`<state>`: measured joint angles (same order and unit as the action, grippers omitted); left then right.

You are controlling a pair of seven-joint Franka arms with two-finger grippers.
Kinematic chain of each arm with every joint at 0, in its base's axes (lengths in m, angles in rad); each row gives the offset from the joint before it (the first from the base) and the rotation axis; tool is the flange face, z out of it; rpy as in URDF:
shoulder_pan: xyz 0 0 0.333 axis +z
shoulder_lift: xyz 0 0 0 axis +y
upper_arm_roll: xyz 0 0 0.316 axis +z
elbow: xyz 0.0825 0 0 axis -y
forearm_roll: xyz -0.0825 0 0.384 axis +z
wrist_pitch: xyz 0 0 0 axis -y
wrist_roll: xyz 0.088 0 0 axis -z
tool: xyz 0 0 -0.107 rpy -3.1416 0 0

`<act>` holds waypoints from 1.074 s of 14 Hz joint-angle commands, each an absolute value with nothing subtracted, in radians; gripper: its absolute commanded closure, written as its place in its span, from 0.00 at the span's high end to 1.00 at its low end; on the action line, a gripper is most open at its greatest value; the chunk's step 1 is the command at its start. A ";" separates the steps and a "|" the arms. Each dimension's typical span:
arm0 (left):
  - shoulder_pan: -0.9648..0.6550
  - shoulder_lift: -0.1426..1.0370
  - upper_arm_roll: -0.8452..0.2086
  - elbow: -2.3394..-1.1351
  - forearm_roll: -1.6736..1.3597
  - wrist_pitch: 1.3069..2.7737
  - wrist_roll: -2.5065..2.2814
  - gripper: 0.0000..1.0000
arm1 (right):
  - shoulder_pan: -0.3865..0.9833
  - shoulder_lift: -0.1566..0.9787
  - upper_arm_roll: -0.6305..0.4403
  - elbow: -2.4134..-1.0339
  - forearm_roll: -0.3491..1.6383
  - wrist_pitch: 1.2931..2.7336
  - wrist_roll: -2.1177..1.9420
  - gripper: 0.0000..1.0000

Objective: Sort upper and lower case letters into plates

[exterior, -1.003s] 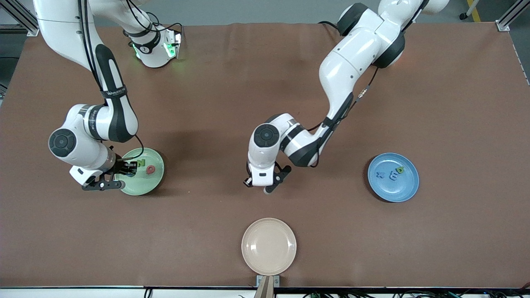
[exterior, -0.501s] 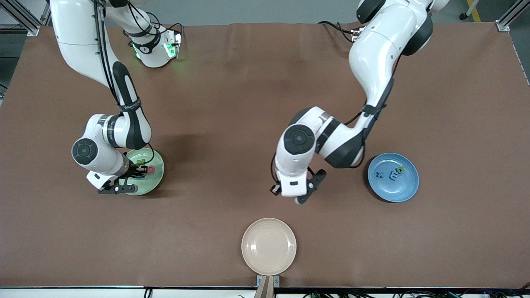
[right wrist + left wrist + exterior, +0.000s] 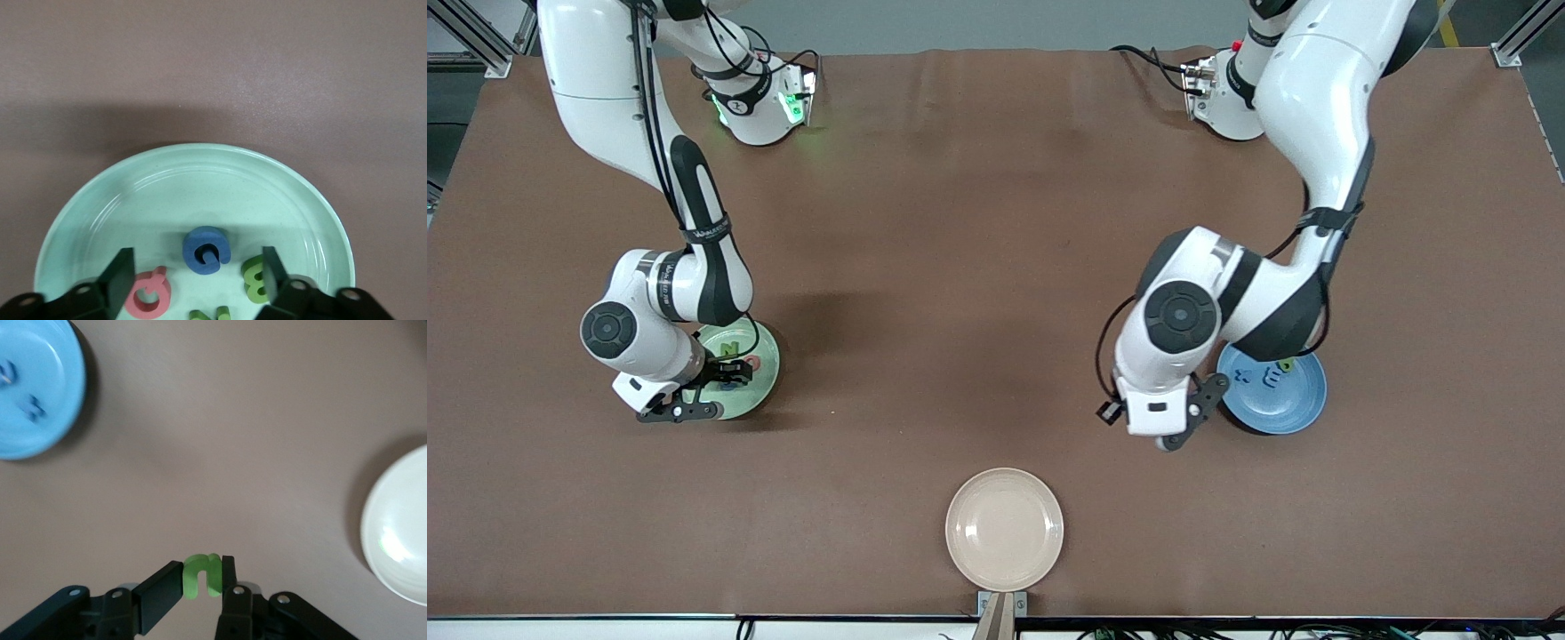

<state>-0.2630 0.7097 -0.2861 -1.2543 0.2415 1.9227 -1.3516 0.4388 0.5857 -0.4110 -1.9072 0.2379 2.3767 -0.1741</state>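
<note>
Starting at the right arm's end of the table, the right arm's wrist covers the nine o'clock part of the round, shallow, pale green plastic plate in the front view, so the letters there read only in part. The right wrist view is clearer: the right gripper hangs low over this plate with its fingers spread wide. The small blue foam G lies flat on the plate between them, touching neither. A pink-red foam Q and a green foam B lie just beside it, and a green foam N is cut off at that view's edge. At the table's six o'clock edge, nearest the front camera, sits a cream-beige round plate. Toward the left arm's end, the left gripper is clamped on a small green foam u, held over bare table at about eight o'clock of the round mid-blue plastic plate. The left arm's elbow hides that plate's rim from ten to twelve o'clock. On it lie a blue foam x, a blue E-like piece and a green foam b, the last half under the arm. A brown cloth covers the table; grey floor and aluminium frame posts show at twelve o'clock.
</note>
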 commanded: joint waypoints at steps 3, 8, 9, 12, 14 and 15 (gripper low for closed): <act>-0.123 0.483 -0.291 -1.638 0.238 2.072 -1.168 0.09 | 0.427 0.488 -0.428 -1.830 0.256 2.150 -0.170 1.00; 0.033 0.437 -0.291 -1.796 0.256 2.138 -0.982 0.09 | 0.430 0.335 -0.518 -1.741 0.180 1.866 -0.175 1.00; 0.073 0.431 -0.291 -1.839 0.280 2.190 -0.951 0.09 | 0.426 0.295 -0.522 -1.721 0.126 1.818 -0.173 1.00; 0.135 0.443 -0.291 -1.911 0.290 2.287 -0.917 0.14 | 0.426 0.267 -0.557 -1.585 0.100 1.630 -0.160 1.00; 0.167 0.456 -0.290 -1.933 0.290 2.302 -0.890 0.31 | 0.428 0.276 -0.560 -1.469 0.098 1.554 -0.094 1.00; 0.192 0.460 -0.291 -1.933 0.291 2.303 -0.875 0.51 | 0.419 0.282 -0.561 -1.407 0.101 1.519 -0.092 1.00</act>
<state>0.1585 0.4743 -0.2832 -1.9062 0.2744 2.2842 -0.8994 0.4292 0.2570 -0.5637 -1.5240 0.1112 1.5854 -0.1315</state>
